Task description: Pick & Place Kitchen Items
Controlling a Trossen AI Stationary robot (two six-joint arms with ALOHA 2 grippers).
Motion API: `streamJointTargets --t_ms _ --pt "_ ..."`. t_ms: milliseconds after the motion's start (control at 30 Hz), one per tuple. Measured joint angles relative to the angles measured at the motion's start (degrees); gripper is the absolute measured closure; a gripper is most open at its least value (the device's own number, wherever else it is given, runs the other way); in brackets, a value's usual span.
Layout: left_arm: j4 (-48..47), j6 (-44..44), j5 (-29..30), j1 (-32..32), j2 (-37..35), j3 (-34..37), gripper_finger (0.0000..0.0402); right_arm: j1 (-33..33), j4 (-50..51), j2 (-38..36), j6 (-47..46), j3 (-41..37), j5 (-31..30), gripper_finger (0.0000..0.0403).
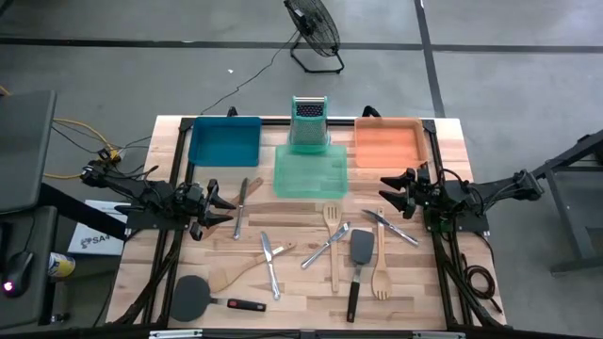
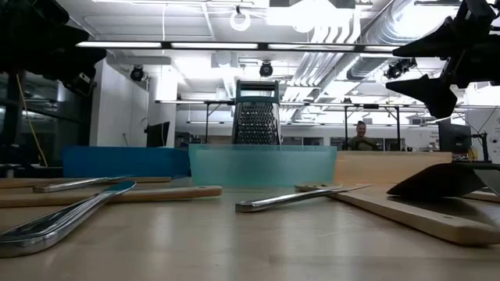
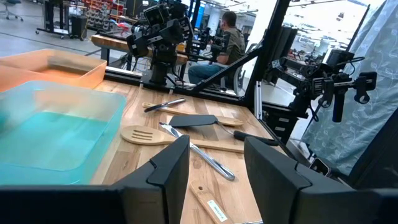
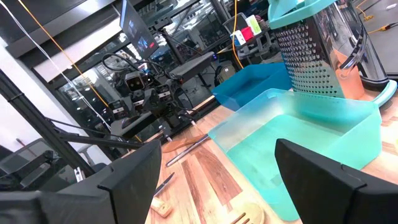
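Observation:
The kitchen items lie loose on the wooden table (image 1: 311, 301): a metal knife (image 1: 241, 207), another knife (image 1: 269, 266), a wooden spoon (image 1: 237, 275), a black spatula with a red-tipped handle (image 1: 203, 298), a metal knife (image 1: 325, 247), a wooden slotted spatula (image 1: 332, 243), a black spatula (image 1: 359, 268), a wooden slotted spoon (image 1: 381, 259) and a knife (image 1: 392, 227). My left gripper (image 1: 226, 205) hovers open at the table's left side, above the items. My right gripper (image 1: 386, 192) hovers open at the right side. Neither has anything between its fingers (image 3: 171, 168) (image 4: 134, 177).
Along the far edge stand a blue tray (image 1: 224, 141), a green tray (image 1: 311, 171) and an orange tray (image 1: 388, 141). An upright metal box grater (image 1: 308, 122) stands behind the green tray. A person (image 3: 230, 43) sits in the room beyond the table.

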State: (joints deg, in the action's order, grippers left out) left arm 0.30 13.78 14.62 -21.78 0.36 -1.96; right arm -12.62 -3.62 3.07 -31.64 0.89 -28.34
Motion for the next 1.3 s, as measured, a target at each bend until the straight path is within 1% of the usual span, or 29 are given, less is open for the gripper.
streamJointTargets --t_ms 800,1067,1133,1300 --pt "0.0 0.0 0.0 0.0 0.0 0.0 0.0250 0.0 -0.1 0.0 0.0 0.0 0.0 0.0096" --pt "0.0 0.0 0.0 0.0 0.0 0.0 0.0250 0.0 -3.4 0.0 -0.3 -0.1 0.0 0.0096" --pt "0.0 0.0 0.0 0.0 0.0 0.0 0.0250 0.0 -5.0 0.0 -3.4 -0.1 0.0 0.0096" --pt "0.0 0.0 0.0 0.0 0.0 0.0 0.0250 0.0 -6.0 0.0 -15.9 -0.1 -1.0 0.0096"
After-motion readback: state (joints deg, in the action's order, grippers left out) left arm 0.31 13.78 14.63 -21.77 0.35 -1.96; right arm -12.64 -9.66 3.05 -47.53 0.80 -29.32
